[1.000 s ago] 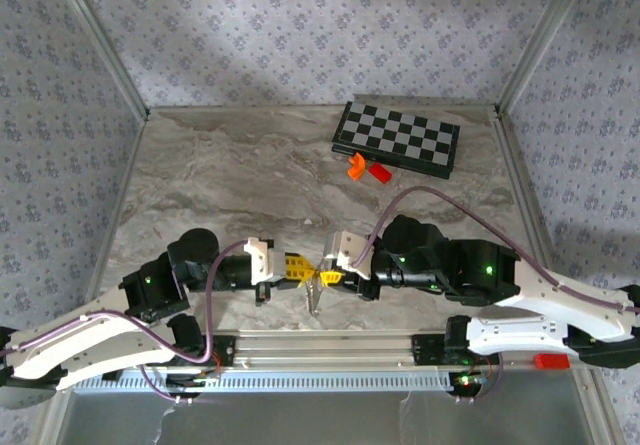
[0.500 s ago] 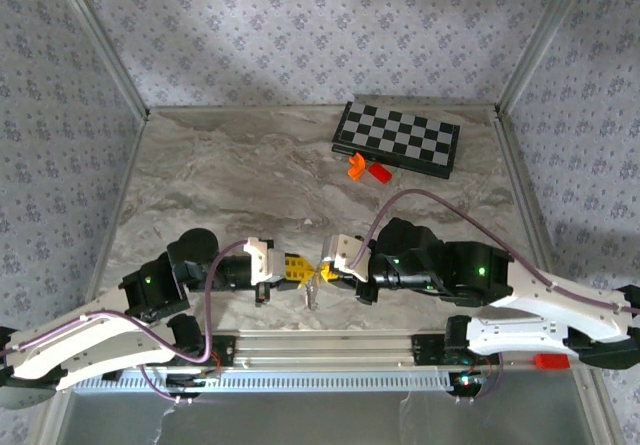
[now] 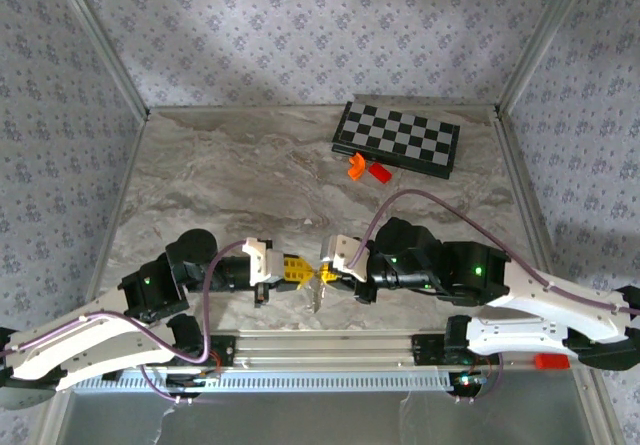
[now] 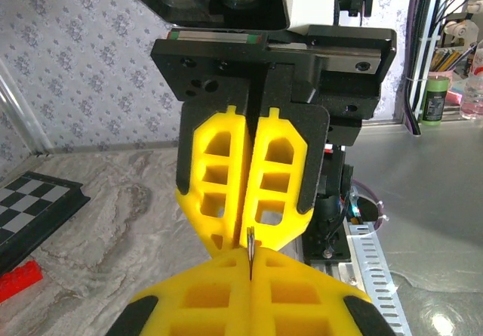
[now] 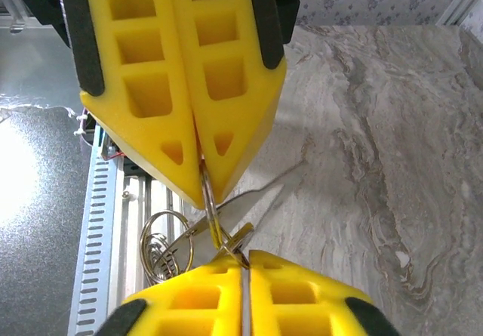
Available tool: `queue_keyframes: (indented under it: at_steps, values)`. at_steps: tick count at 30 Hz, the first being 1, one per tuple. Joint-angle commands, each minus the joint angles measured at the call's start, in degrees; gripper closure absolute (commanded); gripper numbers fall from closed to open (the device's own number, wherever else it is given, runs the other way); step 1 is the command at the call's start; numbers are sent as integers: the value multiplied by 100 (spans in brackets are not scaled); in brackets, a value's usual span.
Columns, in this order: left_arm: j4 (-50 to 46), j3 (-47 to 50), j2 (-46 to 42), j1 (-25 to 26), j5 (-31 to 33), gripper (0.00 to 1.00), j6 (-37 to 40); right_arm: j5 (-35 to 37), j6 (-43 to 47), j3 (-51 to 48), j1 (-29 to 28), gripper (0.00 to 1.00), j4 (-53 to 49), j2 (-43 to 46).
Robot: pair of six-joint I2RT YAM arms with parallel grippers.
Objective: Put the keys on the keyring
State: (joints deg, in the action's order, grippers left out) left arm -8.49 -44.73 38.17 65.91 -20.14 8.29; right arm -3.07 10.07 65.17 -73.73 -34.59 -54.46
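- The left gripper and the right gripper meet tip to tip over the near part of the table, close to the rail at the arms' bases.
- The left gripper's fingers are pressed together on a thin curved wire. In the right wrist view this wire seems to be part of the keyring.
- The right gripper's fingers are together too, clamped on a flat metal piece seen edge-on. It looks like a key, but I cannot be fully sure.
- The loops of the keyring hang free beside the two pairs of fingertips, on the rail side.
- From above, the hanging metal is a slim silver shape. Its long axis runs from the fingertips toward the near edge, slightly to the left, and the free end points at the rail.
- The clamped key stands on its edge, in line with the slit between the right fingers.
- Well apart from the grippers, a chessboard lies at the far right of the table. An orange piece and a red brick are just beside its near edge.
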Motion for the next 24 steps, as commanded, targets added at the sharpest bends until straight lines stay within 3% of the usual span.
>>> queue_keyframes:
  at_steps: [1,3,6,24]
  values:
    - [492,-28,-73,10,-30,100,-64,-115,-37,-102,18,78,283,158]
    - [506,-18,-75,12,-17,100,-72,-109,-72,-247,17,69,487,271]
    - [533,-18,-73,17,-24,100,-79,-110,-170,-490,17,64,829,406]
    - [788,109,-73,14,55,100,-176,-150,-933,-2162,-26,65,3121,1097]
